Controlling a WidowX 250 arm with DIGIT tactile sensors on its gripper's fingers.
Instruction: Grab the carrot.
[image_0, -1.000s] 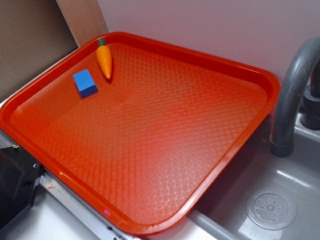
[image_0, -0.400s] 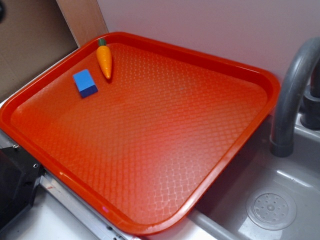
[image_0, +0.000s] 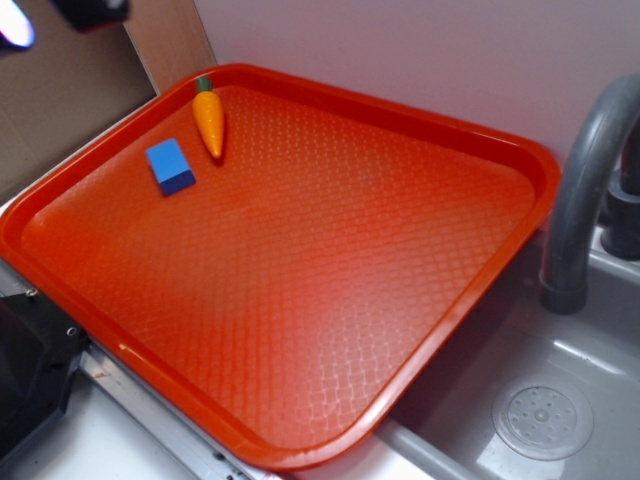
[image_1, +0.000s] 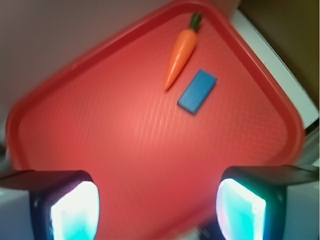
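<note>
We see the gripper (image_1: 157, 210) with its two fingers (image_1: 65, 207) spread wide apart, nothing between them, hovering high above the red tray (image_1: 125, 165). In the exterior view only a dark bit of the arm (image_0: 90, 10) pokes in at the top left corner. Left to right in that view we have the blue block (image_0: 170, 167), then the carrot (image_0: 208, 118) just beside it, not touching. The carrot lies flat in the tray's far left corner, green stem cap near the rim, tip pointing inward. Right of the tray (image_0: 520, 230) we see a grey faucet (image_0: 585, 190) and sink drain (image_0: 543, 420)
</note>
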